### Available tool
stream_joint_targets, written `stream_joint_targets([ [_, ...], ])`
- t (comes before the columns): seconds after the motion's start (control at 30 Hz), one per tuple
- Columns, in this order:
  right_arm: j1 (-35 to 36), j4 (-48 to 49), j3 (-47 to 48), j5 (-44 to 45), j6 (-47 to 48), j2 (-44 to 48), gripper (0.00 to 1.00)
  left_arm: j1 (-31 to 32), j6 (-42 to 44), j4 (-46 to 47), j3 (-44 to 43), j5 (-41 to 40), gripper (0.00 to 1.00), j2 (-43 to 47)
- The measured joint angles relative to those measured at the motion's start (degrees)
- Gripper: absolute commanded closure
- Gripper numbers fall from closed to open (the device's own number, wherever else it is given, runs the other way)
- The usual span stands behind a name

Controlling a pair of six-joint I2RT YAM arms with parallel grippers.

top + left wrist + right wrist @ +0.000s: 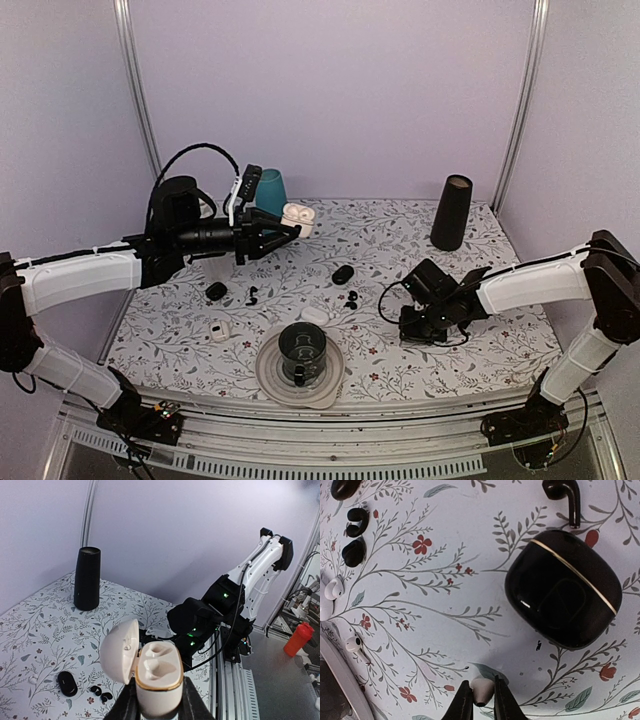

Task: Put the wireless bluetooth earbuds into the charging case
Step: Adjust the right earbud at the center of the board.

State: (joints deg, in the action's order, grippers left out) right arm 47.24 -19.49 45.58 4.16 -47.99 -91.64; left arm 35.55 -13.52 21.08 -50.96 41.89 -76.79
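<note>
— Which step am I on?
— Pick-up, I judge; your right gripper (480,700), low on the table (445,630) just beside the closed black case (563,594), is pinched almost shut on a small pale piece (481,689), maybe an earbud; the black earbuds (353,554) lie loose near that case; your left gripper (159,707) clamps the open white case (159,675), raised well apart from it, sockets (161,651) empty.
— And next?
— Lift; bring it over a socket; align before lowering.

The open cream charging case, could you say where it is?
The cream charging case is raised in the left gripper, back left in the top view, beside the teal cup.
</note>
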Motion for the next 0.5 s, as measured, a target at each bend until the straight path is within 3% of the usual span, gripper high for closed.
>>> stream_joint_targets([
  [0.27, 1.79, -0.02, 0.0, -0.87, -1.31, 0.0, 0.73, -0.07, -0.02, 0.04, 0.0, 0.13, 1.0, -0.02],
  [0.5, 2.27, -0.31, 0.0, 0.07, -1.95, -0.26, 0.71, -0.09, -0.04, 0.04, 0.0, 0.59, 1.0, 0.0],
])
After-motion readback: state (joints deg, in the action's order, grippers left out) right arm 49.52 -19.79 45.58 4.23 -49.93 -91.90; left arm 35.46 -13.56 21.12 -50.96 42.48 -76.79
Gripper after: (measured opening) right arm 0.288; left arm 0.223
